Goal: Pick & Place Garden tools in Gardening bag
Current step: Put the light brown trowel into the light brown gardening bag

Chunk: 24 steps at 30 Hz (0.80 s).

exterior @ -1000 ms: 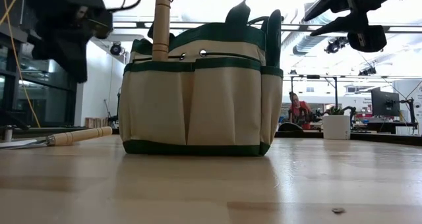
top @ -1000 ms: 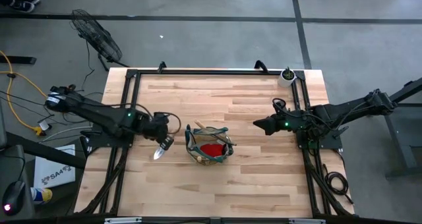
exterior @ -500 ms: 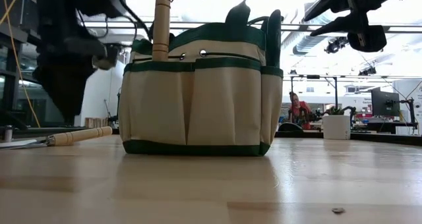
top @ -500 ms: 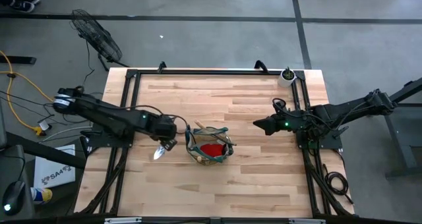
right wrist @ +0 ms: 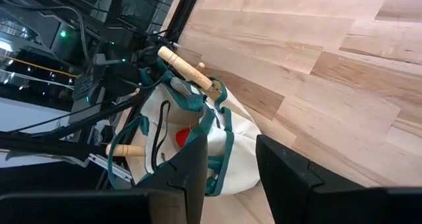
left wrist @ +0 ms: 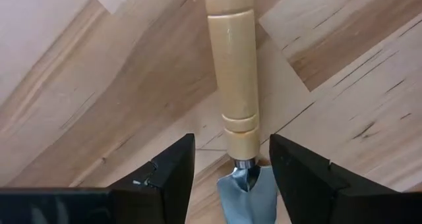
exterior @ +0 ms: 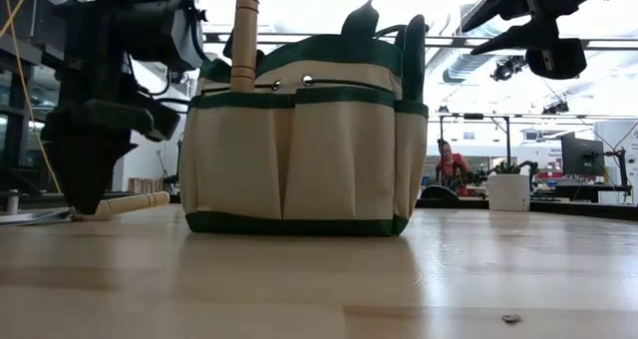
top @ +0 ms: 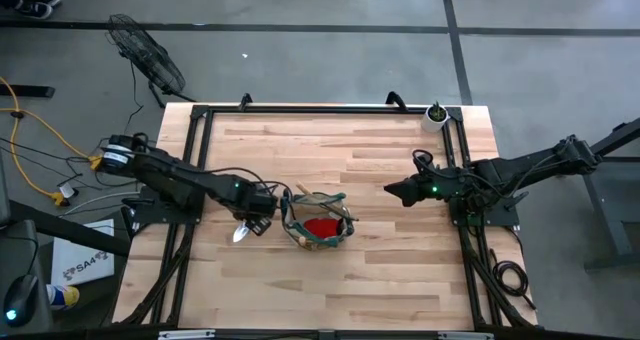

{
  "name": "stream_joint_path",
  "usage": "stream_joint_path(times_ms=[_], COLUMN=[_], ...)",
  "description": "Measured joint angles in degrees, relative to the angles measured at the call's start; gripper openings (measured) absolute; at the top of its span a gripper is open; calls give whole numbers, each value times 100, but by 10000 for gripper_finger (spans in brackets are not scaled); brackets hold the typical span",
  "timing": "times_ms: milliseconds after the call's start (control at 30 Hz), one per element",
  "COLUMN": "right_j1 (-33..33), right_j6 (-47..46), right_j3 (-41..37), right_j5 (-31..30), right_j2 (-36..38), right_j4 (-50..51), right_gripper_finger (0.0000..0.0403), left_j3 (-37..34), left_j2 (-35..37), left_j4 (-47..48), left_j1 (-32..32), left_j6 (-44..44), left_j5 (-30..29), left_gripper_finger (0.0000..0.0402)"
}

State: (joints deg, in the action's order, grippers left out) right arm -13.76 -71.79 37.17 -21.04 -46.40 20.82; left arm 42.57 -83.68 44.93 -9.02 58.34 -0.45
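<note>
The left gripper (left wrist: 231, 174) is down at the wooden table (top: 400, 270), just left of the gardening bag (top: 318, 220). Its two dark fingers (left wrist: 173, 168) stand spread on either side of a wooden-handled trowel (left wrist: 235, 105), at the point where the handle meets the metal blade, with a gap on each side, so nothing is pinched. The trowel lies flat on the table, well in from the left edge; in the low view its handle end (exterior: 130, 203) points toward the bag and stops short of it.

The bag stands upright near the middle of the table. A wooden handle (exterior: 244, 35) sticks up from its rim, and a red glove (top: 322, 226) lies inside.

The right gripper (top: 392, 190) hangs above the table to the right of the bag, apart from it, fingers (right wrist: 191, 168) parted and empty. A small white pot with a green plant (top: 435, 115) sits at the far right corner.
</note>
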Motion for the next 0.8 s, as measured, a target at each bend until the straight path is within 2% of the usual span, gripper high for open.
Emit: stream_joint_path(times_ms=[167,533,800], right_j1=[0,0,0], right_j6=[7,113,133], right_j3=[0,0,0], right_j5=[18,29,99], right_j2=[1,1,1], right_j4=[13,46,46], right_gripper_finger=[121,121,121], left_j3=[2,20,9], left_j2=[-120,-275,-219], left_j4=[-13,-58,78], left_j1=[0,2,1], left_j6=[-7,-15,-320], left_j5=[11,142,215], left_gripper_finger=[169,63,59])
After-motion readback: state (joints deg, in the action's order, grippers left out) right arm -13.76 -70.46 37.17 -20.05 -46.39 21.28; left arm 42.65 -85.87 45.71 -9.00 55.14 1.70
